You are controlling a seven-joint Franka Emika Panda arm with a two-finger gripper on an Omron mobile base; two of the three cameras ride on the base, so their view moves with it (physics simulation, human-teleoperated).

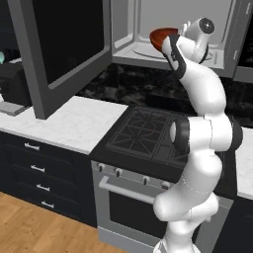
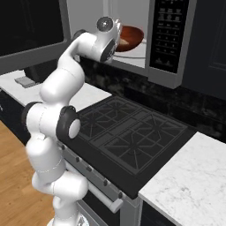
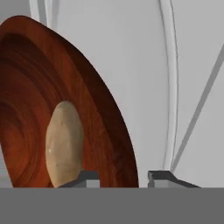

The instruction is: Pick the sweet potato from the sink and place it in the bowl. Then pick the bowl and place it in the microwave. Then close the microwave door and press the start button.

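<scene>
Where the jaws straddle its rim, bowl [image 3: 39,87] with sweet potato [image 3: 64,142] inside.

no readable text, microwave [image 2: 170,37] keypad blurred

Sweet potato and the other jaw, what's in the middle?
In the hand view, the bowl's wall rises between the sweet potato and the far fingertip; the jaws straddle its rim.

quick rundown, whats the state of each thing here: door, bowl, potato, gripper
microwave door: swung wide open.
bowl: inside the microwave, above the turntable.
sweet potato: lying in the bowl.
gripper: fingertips straddling the bowl's rim; grip unclear.
stove: burners bare.
</scene>
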